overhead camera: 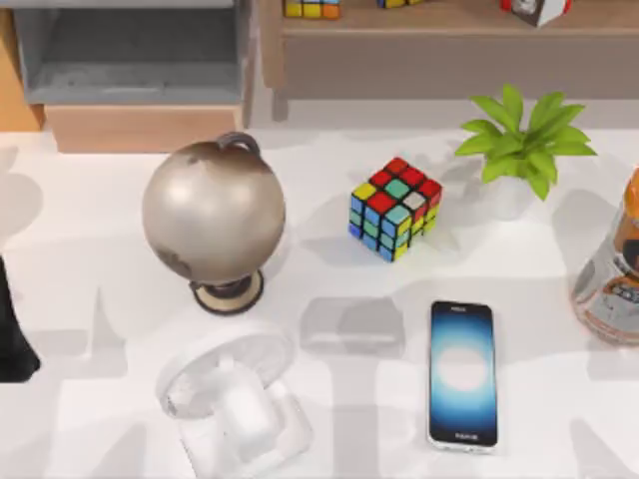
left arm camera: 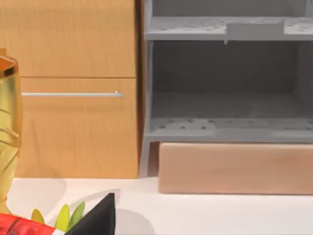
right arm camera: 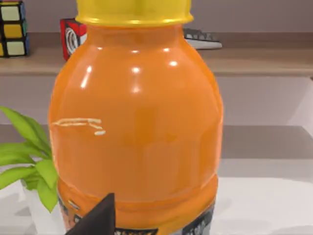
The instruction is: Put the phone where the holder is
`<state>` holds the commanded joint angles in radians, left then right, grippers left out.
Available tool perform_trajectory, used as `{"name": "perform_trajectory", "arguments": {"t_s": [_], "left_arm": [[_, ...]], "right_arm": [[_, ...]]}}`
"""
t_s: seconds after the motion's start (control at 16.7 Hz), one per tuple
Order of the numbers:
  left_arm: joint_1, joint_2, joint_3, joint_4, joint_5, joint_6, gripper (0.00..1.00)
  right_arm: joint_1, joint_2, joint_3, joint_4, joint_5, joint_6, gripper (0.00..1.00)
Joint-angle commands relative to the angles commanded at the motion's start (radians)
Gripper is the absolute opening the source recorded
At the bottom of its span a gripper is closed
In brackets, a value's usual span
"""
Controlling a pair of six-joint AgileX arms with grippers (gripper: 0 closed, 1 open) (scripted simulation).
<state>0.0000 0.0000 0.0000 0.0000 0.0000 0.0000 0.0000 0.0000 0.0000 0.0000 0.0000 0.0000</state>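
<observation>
— Two task items, where do they lie?
— Phone (overhead camera: 462, 373) flat, screen up, below the Rubik's cube (overhead camera: 395, 208); holder (overhead camera: 236, 401) lower left of the cube, well apart from the phone.
— And the grippers?
— Left arm (overhead camera: 14, 329), far left of the cube, perhaps parked; whether either gripper's fingers are parted cannot be told.

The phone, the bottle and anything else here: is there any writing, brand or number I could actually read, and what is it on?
No text here can be read with certainty.
The phone: small white lettering at each end of its screen, too small to read.
The orange bottle: a label band near its base with marks, cut off and blurred, unreadable.
The red and white box on the shelf: a round sign, no legible words.
</observation>
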Motion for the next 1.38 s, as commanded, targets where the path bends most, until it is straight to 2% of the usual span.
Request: {"name": "perform_trajectory", "arguments": {"t_s": [0.24,0.54,1.38], "left_arm": [[0.0,0.0,0.0,0.0,0.0,0.0,1.0],[0.0,0.0,0.0,0.0,0.0,0.0,1.0],[0.0,0.0,0.0,0.0,0.0,0.0,1.0]], "right_arm": [[0.009,0.029,0.022,-0.024,0.0,0.013,1.0],[0.084,0.266,0.18,-0.204,0.005,0.116,1.0],[0.498,1.48,0.999,-0.889,0.005,0.611,1.0]]}}
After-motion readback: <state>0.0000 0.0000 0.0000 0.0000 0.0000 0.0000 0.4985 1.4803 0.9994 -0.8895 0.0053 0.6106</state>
